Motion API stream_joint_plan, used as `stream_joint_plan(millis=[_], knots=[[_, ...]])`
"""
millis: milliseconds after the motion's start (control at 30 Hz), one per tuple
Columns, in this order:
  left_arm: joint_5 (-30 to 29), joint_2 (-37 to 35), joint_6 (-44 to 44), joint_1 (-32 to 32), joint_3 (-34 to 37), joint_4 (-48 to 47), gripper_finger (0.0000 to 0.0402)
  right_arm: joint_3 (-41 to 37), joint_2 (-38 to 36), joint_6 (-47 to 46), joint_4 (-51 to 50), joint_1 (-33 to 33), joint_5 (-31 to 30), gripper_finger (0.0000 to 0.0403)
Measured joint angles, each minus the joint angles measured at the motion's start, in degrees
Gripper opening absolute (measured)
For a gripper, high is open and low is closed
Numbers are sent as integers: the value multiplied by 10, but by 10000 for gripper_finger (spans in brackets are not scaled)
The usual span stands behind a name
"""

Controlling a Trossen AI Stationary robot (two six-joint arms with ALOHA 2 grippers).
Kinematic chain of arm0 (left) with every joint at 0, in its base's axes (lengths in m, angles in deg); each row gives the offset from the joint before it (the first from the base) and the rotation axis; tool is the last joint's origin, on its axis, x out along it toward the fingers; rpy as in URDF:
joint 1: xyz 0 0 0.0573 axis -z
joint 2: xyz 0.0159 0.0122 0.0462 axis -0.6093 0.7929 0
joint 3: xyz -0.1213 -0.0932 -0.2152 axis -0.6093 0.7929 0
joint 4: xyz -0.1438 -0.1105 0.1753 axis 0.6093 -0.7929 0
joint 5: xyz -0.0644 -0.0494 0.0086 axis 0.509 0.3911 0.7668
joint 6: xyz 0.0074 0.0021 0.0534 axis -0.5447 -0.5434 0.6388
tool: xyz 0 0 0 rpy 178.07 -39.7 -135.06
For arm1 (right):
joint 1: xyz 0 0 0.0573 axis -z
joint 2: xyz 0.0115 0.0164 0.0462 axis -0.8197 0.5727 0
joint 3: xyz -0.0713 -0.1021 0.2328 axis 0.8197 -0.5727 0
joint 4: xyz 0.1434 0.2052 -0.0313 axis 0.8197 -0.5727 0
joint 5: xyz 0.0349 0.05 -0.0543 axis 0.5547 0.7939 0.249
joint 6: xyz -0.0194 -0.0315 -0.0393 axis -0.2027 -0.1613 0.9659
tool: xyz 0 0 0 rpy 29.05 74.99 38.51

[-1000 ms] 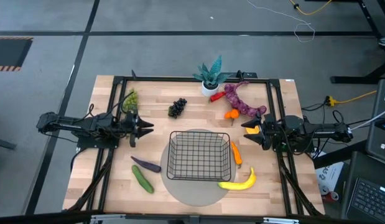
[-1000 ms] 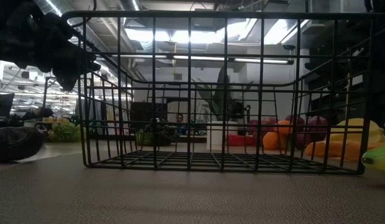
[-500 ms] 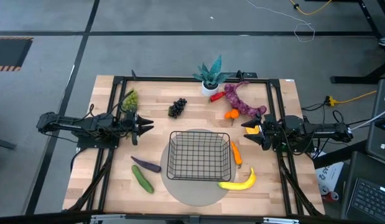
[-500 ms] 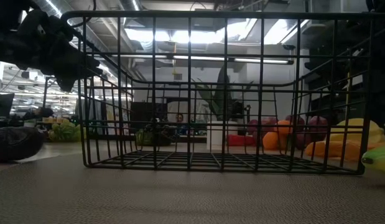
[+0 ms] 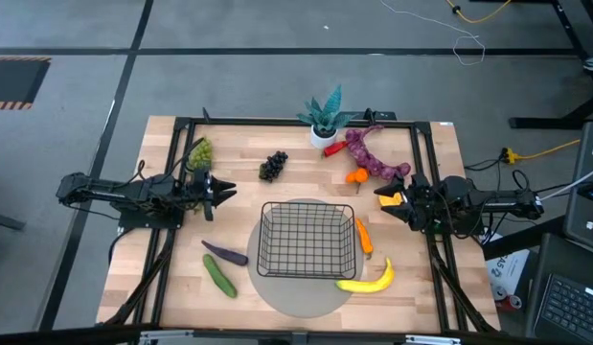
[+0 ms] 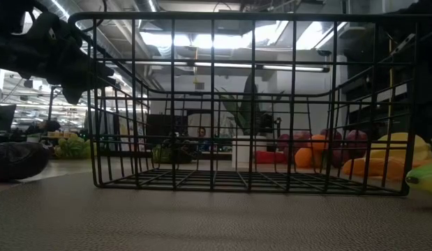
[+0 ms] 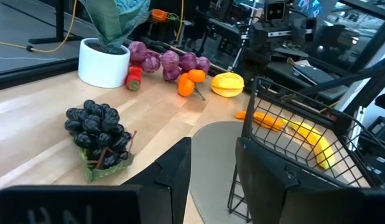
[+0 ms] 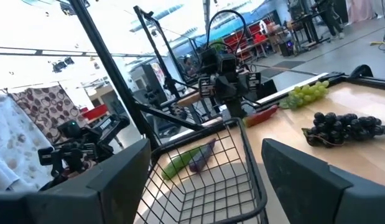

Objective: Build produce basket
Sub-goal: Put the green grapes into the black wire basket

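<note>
Basket (image 5: 307, 238) empty, sitting centred toward the near edge of the table (image 5: 440, 287) on a round grey disc (image 5: 277, 292), probably a mat that marks the loading spot. Black wire grid, low open-mesh sides; seen level, only bare floor wires, nothing loaded. All produce lies loose on the pale wood around it, so the build has not begun, by my reading. Banana (image 5: 367, 281), smooth curved yellow, lies by the basket's near right corner; carrot (image 5: 364, 236) is just off its right side; eggplant (image 5: 224, 254) and cucumber (image 5: 218, 275) are off its left side. Dark grapes (image 5: 272, 166), a knobbly cluster, and green grapes (image 5: 200, 151) lie toward the far left; the long lumpy purple string (image 5: 371, 153), orange (image 5: 355, 176) and red pepper (image 5: 332, 149) toward the far right, beside a potted plant (image 5: 323, 117) at the far edge. Left gripper (image 5: 219, 192) hovers left of the basket, fingers parted, holding nothing, pointed toward the dark grapes. Right gripper (image 5: 382, 201) hovers off the basket's far right corner, fingers spread wide, holding nothing.
</note>
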Motion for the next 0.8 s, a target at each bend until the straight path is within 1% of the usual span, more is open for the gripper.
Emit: stream_joint_plan(millis=[167, 233, 367, 467, 800], knots=[[0, 0, 0, 0, 0, 0, 121, 0, 0, 0, 3, 0, -3, 310], [1, 0, 0, 0, 0, 0, 121, 0, 0, 3, 9, 0, -22, 310], [3, 0, 0, 0, 0, 0, 121, 0, 0, 42, 19, 0, -75, 310], [3, 0, 3, 0, 0, 0, 121, 0, 0, 61, 29, 0, -94, 310], [4, 0, 6, 0, 0, -8, 121, 0, 0, 61, 22, 0, -95, 310]])
